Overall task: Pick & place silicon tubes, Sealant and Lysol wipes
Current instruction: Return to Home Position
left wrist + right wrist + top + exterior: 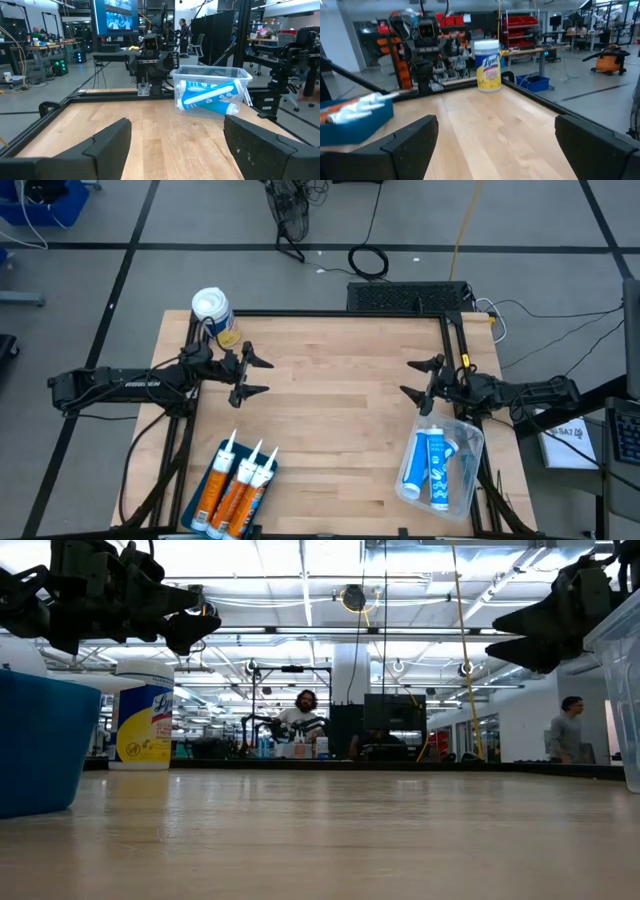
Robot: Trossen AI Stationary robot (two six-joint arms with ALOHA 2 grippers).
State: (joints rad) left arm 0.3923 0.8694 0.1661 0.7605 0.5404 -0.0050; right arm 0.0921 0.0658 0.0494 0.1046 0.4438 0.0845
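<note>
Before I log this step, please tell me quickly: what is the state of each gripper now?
Left gripper: open, holding nothing.
Right gripper: open, holding nothing.

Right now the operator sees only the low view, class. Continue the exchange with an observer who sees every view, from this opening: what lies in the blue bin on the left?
Observer: Three orange tubes with white nozzles lie side by side in the blue bin.
Operator: And in the clear one on my right?
Observer: Blue sealant tubes, at least two, lie in the transparent bin.
Operator: Is either arm carrying anything?
Observer: No. The left gripper, in front of the Lysol wipes, and the right gripper, by the transparent bin, both hover with fingers open and nothing between them.
</note>
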